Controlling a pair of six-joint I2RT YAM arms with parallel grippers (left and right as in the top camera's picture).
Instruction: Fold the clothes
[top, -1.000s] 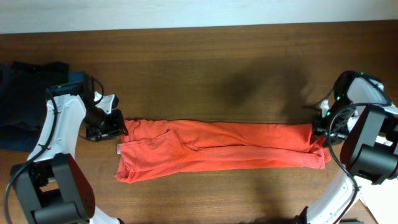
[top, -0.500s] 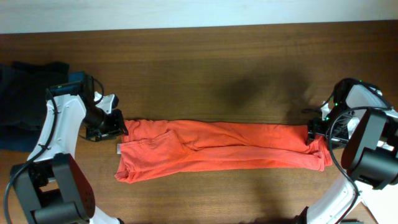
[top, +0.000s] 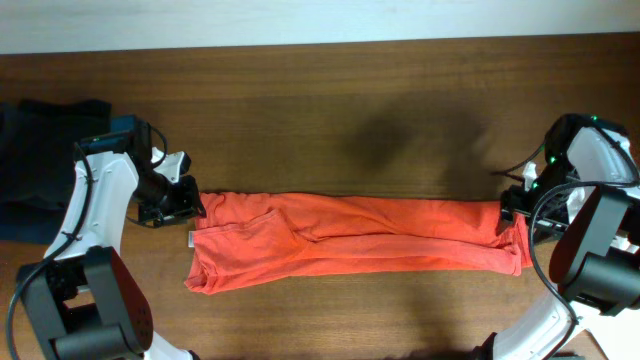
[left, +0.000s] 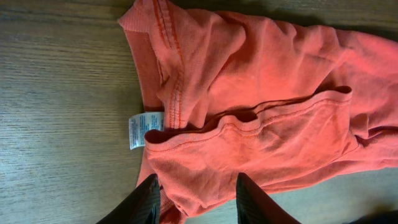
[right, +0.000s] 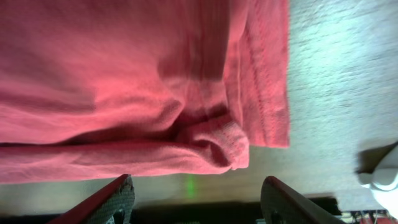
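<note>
Red-orange T-shirt (top: 360, 235) lies stretched into one long, narrow band across the brown wooden table (top: 330, 90), running left to right through the middle of my overhead view, with an arm posted at each end

At the left end the cloth is wider and rumpled, its ribbed edge and stitched seams turned up, and a small white tag (left: 137, 129) pokes out from the edge onto the bare wood

My left gripper (top: 175, 203) sits right at that end, at the far corner of the shirt. From the left wrist camera I see its two dark fingers (left: 149, 202) set partly apart with a fold of orange cloth running between them. Whether they pinch that fold or merely straddle it I cannot tell

At the right end the band is folded over on itself in layers, the hem bunched into a small roll at the near corner. My right gripper (top: 515, 210) stands just beside this end with its jaws spread wide. From its wrist camera the two fingers frame bare table below the hem, and nothing is held between them

Dark clothes (top: 40, 160) lie heaped at the far left of the table, well apart from the shirt
</note>
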